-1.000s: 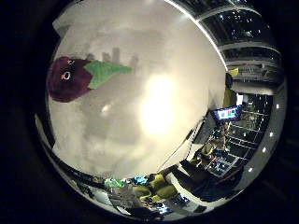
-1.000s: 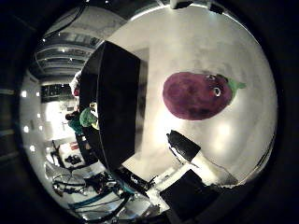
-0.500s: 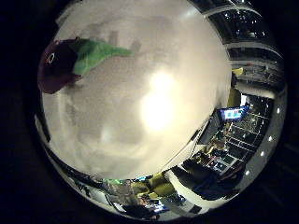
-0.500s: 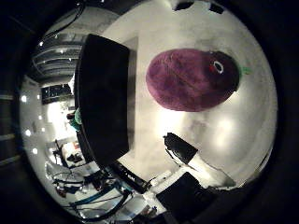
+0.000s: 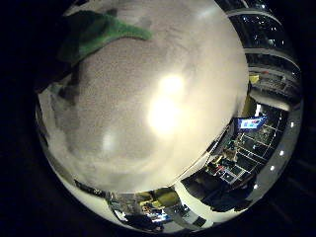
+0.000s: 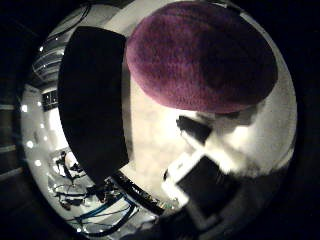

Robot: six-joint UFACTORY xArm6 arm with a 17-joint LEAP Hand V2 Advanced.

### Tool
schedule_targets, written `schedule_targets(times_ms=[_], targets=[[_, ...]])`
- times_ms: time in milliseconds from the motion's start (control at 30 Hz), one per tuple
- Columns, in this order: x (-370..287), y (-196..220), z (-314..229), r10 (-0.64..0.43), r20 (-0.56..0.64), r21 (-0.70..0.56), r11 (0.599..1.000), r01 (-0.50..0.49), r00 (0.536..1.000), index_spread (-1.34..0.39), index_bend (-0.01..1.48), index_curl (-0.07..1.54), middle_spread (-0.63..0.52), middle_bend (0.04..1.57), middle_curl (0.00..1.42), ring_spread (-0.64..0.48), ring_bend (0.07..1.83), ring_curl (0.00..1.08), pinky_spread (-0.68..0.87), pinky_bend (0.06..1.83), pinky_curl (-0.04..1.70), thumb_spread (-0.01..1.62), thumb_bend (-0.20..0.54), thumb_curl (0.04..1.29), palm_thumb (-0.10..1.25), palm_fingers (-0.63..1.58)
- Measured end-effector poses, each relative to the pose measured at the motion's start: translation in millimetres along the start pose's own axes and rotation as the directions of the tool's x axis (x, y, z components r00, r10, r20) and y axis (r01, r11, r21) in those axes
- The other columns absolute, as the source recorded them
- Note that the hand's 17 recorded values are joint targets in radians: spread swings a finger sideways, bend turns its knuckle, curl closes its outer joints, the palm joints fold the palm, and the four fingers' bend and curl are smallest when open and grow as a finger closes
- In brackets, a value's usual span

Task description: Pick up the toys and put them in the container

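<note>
Closest to the palm: a purple plush toy (image 6: 200, 57), filling much of the thumb-side view and lying on the pale counter (image 5: 163, 103). Only its green leaf (image 5: 96, 32) showing in the little-finger-side view, the purple body there lost in shadow at the rim. No telling from either view whether the toy is touched.

Just past the toy in the thumb-side view: the hand (image 6: 202, 175), white and black parts reaching in over the counter, one of its fingers (image 6: 192, 127) lying just beside the plush body. Cannot tell whether the fingers are open or curled; too little of them in sight. None of the hand visible in the little-finger-side view.

Beside the toy, further along the counter: a tall black container (image 6: 92, 105), seen only from the thumb side, its dark wall standing close to the plush but apart from it.

Beyond the counter's edge, in both views: a dim room with ceiling lights, and a lit screen (image 5: 248, 123) visible only from the little-finger side.
</note>
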State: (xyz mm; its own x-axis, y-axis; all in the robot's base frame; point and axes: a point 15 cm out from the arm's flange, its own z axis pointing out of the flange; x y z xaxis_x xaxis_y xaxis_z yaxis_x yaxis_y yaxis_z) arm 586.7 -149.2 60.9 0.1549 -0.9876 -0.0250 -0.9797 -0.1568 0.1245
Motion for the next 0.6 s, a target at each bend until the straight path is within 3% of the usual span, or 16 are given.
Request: schedule_targets(times_ms=[100,133,267,367,600], targets=[[3.4,2.2,0.2,-0.005,-0.008,-0.006,1.000,0.005,1.000,-0.42,0.39,0.44,-0.17,0.73,0.51,-0.20,0.78,0.43,-0.15,0.62,0.36,0.97,-0.015,0.34,0.78,1.41],[5.7,2.9,-0.7,-0.005,-0.010,-0.005,1.000,0.005,1.000,-0.42,0.51,0.50,-0.18,0.81,0.55,-0.21,0.86,0.47,-0.19,0.73,0.41,0.97,-0.016,0.34,0.80,1.49],[15.6,5.3,-23.3,0.009,-0.018,0.021,1.000,-0.009,1.000,-0.38,0.74,0.60,-0.16,0.96,0.61,-0.22,1.00,0.53,-0.22,0.93,0.49,0.96,0.017,0.37,0.90,1.49],[30.9,7.7,-60.1,0.032,-0.039,0.073,0.997,-0.029,0.999,-0.33,0.89,0.68,-0.15,1.08,0.66,-0.21,1.16,0.58,-0.23,1.08,0.58,0.95,0.028,0.42,0.99,1.38],[25.0,54.5,-144.8,0.059,-0.033,0.051,0.997,-0.057,0.998,-0.26,1.05,0.75,-0.13,1.24,0.70,-0.19,1.32,0.64,-0.21,1.24,0.72,0.93,0.002,0.50,1.07,1.22]])
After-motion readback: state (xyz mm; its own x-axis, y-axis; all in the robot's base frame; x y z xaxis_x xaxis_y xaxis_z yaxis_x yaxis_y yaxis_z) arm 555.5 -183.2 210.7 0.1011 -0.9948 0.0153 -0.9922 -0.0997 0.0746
